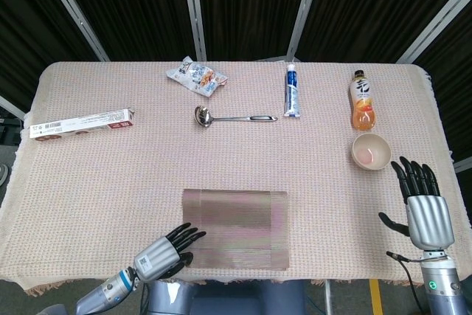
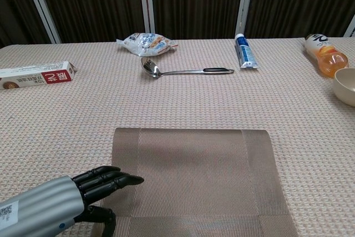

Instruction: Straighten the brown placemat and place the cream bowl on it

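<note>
The brown placemat (image 1: 234, 229) lies folded over on itself near the table's front edge, its sides square to that edge as far as both views show, but it has still to be unfolded. The left hand (image 1: 164, 253) sits at the mat's near-left corner, fingers (image 2: 113, 180) extended low over the weave and the thumb tucked below; it holds nothing, and whether the fingertips press the mat or hang just above it cannot be told. The cream bowl (image 1: 370, 151) stands upright well to the right of the mat, just ahead of the right hand (image 1: 425, 208), with the orange drink bottle (image 1: 361, 101) just beyond it.

The step in hand appears to be unfolding the mat and then the pickup. To do it well, the fingers should grip the top layer's corner and lift it over, so the mat does not buckle. The left hand should then clear the mat. The right hand needs to reach forward to the bowl's rim, take it from the near side so the bottle is not knocked, and carry it level to the mat's middle.

The right hand is held palm down, fingers straight and spread, thumb out to its left, empty.
</note>
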Robot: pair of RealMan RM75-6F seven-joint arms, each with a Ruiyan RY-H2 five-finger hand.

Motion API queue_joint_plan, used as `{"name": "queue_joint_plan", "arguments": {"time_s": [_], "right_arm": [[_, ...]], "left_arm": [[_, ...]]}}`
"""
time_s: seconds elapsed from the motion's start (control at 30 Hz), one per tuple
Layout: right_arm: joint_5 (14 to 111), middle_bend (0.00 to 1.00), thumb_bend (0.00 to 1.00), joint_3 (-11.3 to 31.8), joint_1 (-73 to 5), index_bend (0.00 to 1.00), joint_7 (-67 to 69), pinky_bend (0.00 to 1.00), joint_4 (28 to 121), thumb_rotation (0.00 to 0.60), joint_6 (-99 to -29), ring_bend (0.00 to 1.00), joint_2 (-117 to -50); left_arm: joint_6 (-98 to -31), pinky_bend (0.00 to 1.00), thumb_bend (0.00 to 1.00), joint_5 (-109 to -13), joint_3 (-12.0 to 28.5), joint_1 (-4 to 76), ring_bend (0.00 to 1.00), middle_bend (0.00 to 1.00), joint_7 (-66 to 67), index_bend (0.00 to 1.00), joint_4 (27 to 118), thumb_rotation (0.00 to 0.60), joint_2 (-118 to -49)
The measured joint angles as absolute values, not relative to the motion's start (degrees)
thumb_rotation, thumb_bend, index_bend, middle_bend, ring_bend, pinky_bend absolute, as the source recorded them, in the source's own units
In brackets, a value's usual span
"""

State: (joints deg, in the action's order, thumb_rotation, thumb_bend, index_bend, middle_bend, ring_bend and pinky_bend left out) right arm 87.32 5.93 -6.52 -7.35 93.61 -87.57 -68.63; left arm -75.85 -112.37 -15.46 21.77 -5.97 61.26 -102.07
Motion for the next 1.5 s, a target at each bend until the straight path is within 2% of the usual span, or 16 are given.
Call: {"name": "queue_joint_plan", "arguments": {"time_s": [0.43, 0.63, 0.87, 1.0, 1.17, 1.3, 1.5], "right_arm": [[87.6, 0.0, 0.0, 6.0, -6.5, 0.0, -7.1, 0.0, 93.6, 0.6, -87.8, 0.0, -68.5], [87.8, 0.0, 0.0, 6.0, -6.5, 0.0, -7.5, 0.0, 93.9, 0.6, -88.1, 0.0, -68.5], [87.2, 0.0, 0.0, 6.4, -6.6, 0.0, -8.1, 0.0, 94.3, 0.6, -87.9, 0.0, -68.5], [86.5, 0.0, 0.0, 6.7, -6.7, 0.0, -8.1, 0.0, 94.2, 0.6, -87.7, 0.0, -68.4], [85.3, 0.0, 0.0, 7.2, -6.9, 0.0, -8.4, 0.0, 93.8, 0.6, -87.1, 0.0, -68.4], [84.2, 0.0, 0.0, 7.5, -7.1, 0.0, -8.8, 0.0, 93.4, 0.6, -86.3, 0.0, -68.5], [82.3, 0.0, 0.0, 7.6, -7.4, 0.0, -9.4, 0.0, 92.6, 0.6, -84.8, 0.0, -69.0]], "left_arm": [[-75.0, 0.0, 0.49, -109.3, -13.5, 22.6, 0.0, 0.0, -7.5, 0.62, 64.1, 0.6, -101.6], [-75.1, 0.0, 0.49, -107.9, -10.1, 24.5, 0.0, 0.0, -8.1, 0.63, 67.1, 0.6, -100.8], [-72.6, 0.0, 0.49, -103.9, -1.5, 29.7, 0.0, 0.0, -7.6, 0.64, 73.3, 0.6, -97.3], [-68.5, 0.0, 0.53, -98.7, 5.4, 33.6, 0.0, 0.0, -6.9, 0.64, 76.5, 0.6, -94.8], [-62.8, 0.0, 0.53, -90.5, 13.9, 38.5, 0.0, 0.0, -6.1, 0.64, 77.5, 0.6, -93.5], [-57.2, 0.0, 0.53, -83.1, 19.2, 42.7, 0.0, 0.0, -4.9, 0.64, 74.2, 0.6, -93.7], [-51.9, 0.0, 0.53, -76.8, 22.0, 46.0, 0.0, 0.0, -3.9, 0.64, 64.1, 0.6, -95.0]]}}
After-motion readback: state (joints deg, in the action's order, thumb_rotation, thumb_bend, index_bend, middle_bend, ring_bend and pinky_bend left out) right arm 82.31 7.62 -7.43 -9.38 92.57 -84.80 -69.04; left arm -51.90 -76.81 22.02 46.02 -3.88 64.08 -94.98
